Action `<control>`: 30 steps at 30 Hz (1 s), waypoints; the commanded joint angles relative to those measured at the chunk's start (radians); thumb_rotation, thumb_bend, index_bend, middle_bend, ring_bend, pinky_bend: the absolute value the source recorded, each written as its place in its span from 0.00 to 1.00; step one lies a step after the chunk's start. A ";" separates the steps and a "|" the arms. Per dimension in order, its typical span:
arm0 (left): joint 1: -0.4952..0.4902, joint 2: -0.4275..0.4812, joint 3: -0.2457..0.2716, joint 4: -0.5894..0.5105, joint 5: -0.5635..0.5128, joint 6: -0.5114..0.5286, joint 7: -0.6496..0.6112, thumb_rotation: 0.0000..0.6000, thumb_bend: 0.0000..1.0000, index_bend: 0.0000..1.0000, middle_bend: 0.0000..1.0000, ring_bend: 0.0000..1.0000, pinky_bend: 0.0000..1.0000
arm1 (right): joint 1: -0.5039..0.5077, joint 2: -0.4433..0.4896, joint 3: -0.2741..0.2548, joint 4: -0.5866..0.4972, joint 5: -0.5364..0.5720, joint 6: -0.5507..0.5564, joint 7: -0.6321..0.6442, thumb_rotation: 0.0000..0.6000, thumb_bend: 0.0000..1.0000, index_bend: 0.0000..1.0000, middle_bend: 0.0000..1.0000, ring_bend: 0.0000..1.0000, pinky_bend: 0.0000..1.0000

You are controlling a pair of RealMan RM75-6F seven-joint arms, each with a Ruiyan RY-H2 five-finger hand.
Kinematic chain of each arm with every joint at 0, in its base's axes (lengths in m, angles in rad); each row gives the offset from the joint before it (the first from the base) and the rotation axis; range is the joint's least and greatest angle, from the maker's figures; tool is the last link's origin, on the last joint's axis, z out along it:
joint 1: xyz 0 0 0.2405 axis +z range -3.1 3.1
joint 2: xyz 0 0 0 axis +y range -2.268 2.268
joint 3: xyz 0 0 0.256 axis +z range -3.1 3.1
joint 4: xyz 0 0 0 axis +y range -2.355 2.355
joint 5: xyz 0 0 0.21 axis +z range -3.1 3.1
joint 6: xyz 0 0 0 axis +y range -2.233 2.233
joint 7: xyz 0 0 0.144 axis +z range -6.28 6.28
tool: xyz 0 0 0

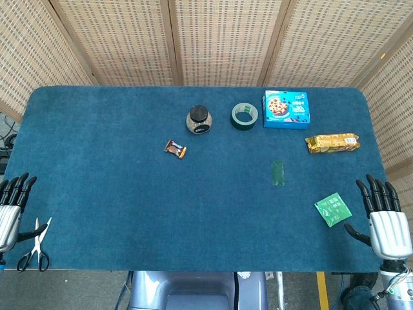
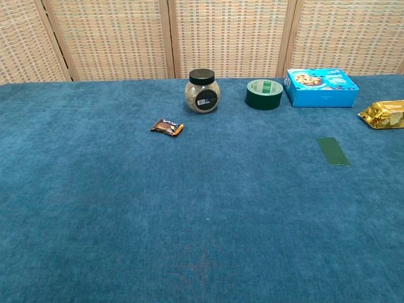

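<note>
Two hands sit at the bottom corners of our head view, both empty with fingers spread: our left hand (image 1: 11, 205) at the lower left, just beside the scissors (image 1: 35, 245), and our right hand (image 1: 385, 219) at the lower right, near a green sachet (image 1: 333, 209). Further up the blue table (image 1: 129, 213) lies a dark green strip (image 1: 277, 172), then a small candy wrapper (image 1: 175, 148) and a gold snack packet (image 1: 332, 143). Farthest stand a black-lidded jar (image 1: 199, 120), a roll of green tape (image 1: 244, 116) and a blue cookie box (image 1: 286, 109).
</note>
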 commanded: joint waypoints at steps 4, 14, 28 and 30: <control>0.000 -0.001 0.000 0.000 0.000 0.001 0.000 1.00 0.00 0.00 0.00 0.00 0.00 | 0.002 -0.002 -0.001 0.003 0.001 -0.005 -0.001 1.00 0.00 0.00 0.00 0.00 0.00; -0.001 -0.019 -0.004 0.014 0.014 0.016 0.006 1.00 0.00 0.00 0.00 0.00 0.00 | 0.087 0.008 0.017 -0.012 0.012 -0.137 -0.012 1.00 0.01 0.01 0.00 0.00 0.00; -0.016 -0.047 -0.024 0.017 -0.033 -0.011 0.068 1.00 0.00 0.00 0.00 0.00 0.00 | 0.434 -0.023 0.184 0.070 0.232 -0.575 -0.192 1.00 0.38 0.20 0.00 0.00 0.00; -0.021 -0.047 -0.028 0.014 -0.046 -0.024 0.072 1.00 0.00 0.00 0.00 0.00 0.00 | 0.475 -0.044 0.196 0.102 0.272 -0.625 -0.218 1.00 0.49 0.23 0.00 0.00 0.00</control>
